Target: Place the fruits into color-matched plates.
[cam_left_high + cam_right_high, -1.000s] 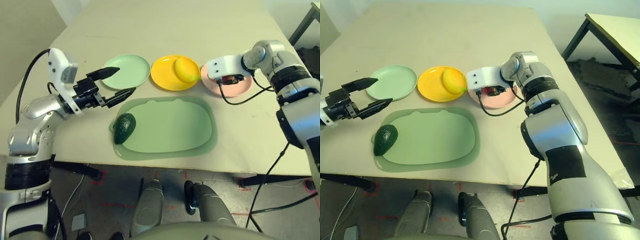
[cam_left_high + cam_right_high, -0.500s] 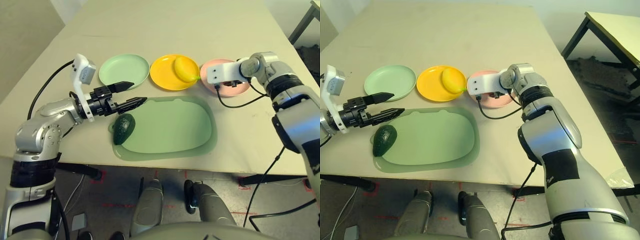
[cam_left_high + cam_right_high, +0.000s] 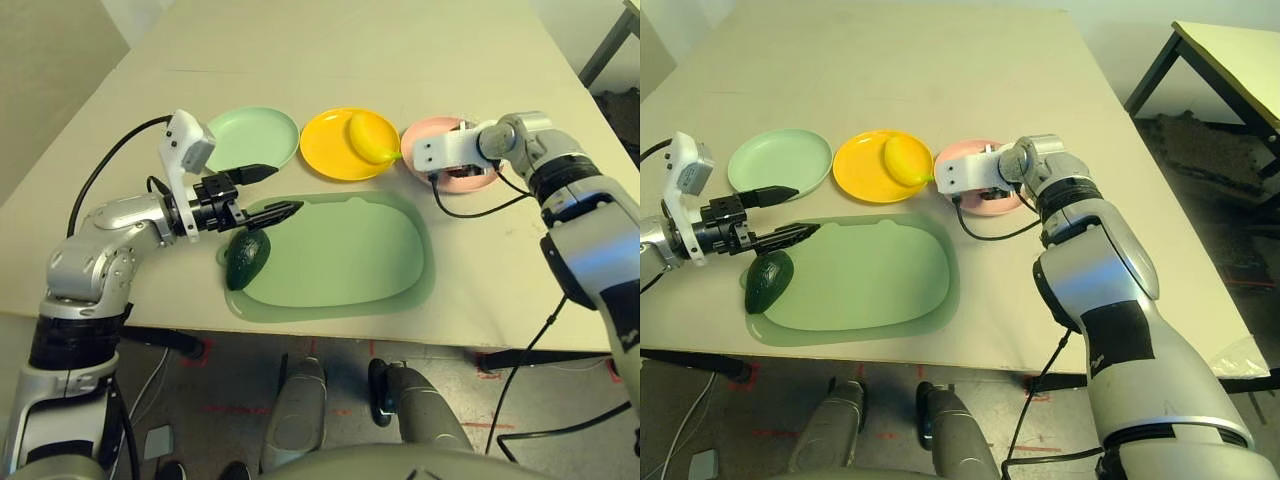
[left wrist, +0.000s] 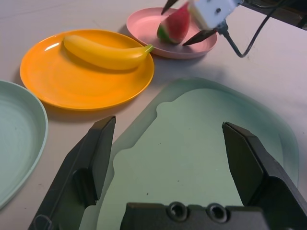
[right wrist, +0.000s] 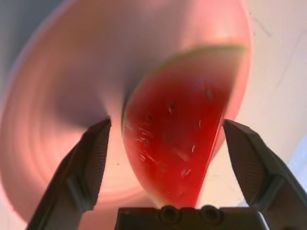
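Note:
The dark green avocado (image 3: pixel 247 257) lies on the left end of the green mat (image 3: pixel 350 250). My left gripper (image 3: pixel 285 188) hovers open just above and behind it. The yellow banana (image 3: pixel 372 137) rests on the yellow plate (image 3: pixel 325 150). Beside it, the mint green plate (image 3: pixel 250 140) holds nothing. The red watermelon wedge (image 5: pixel 177 143) with its green rind sits in the pale pink plate (image 5: pixel 57 96). My right gripper (image 5: pixel 166 123) straddles the wedge, open, with a gap between each finger and the fruit.
The three plates stand in a row behind the mat. A black cable (image 3: pixel 480 205) trails from my right wrist across the table to the right of the mat. Bare tabletop stretches behind the plates. A dark table leg (image 3: pixel 1150 70) stands off to the right.
My left gripper has swung right, from beside the mint plate to above the avocado. My right gripper has opened, leaving the watermelon wedge on the pink plate.

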`<action>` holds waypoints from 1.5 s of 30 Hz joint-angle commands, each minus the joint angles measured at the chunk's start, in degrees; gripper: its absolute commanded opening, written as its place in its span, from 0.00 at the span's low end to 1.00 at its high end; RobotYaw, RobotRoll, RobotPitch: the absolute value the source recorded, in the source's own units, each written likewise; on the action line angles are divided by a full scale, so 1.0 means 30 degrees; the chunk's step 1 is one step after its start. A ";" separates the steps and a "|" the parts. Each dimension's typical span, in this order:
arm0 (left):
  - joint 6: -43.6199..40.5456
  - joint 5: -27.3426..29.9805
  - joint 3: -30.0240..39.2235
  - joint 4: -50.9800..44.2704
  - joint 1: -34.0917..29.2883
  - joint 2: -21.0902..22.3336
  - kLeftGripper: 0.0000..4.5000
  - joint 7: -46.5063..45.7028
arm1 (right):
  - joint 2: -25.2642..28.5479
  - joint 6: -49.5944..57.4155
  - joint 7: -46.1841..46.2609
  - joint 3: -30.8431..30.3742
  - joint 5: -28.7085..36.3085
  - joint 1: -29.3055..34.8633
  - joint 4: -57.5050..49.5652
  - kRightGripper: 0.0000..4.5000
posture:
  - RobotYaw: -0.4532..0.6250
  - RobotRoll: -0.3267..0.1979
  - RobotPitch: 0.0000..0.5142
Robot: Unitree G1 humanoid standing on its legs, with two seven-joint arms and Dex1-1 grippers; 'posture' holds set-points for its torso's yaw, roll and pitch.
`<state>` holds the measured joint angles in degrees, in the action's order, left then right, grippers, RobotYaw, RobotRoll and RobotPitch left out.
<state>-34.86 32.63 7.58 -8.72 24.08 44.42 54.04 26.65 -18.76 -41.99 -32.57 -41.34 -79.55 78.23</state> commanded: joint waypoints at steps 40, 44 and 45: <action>1.6326 -0.4979 0.2547 0.9434 -0.1865 0.7999 1.00 1.0979 | 0.0069 1.4792 -0.8598 1.2222 2.1568 1.8769 -2.7626 0.99 | 0.51 0.62 0.39; 1.9203 -0.5651 0.1832 1.0692 -0.1849 0.8162 1.00 1.2064 | 0.0162 1.3485 -0.9039 1.2019 2.1768 1.9307 -2.6702 0.99 | 0.52 0.62 0.38; 2.0034 -0.5716 0.1591 1.0912 -0.1705 0.8189 1.00 1.2419 | 0.0144 1.3067 -0.9130 1.2002 2.1751 1.9413 -2.6296 0.99 | 0.52 0.62 0.38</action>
<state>21.41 16.53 13.89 22.95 18.83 68.18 89.36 27.01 22.35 -68.75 3.81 23.14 -22.23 -2.20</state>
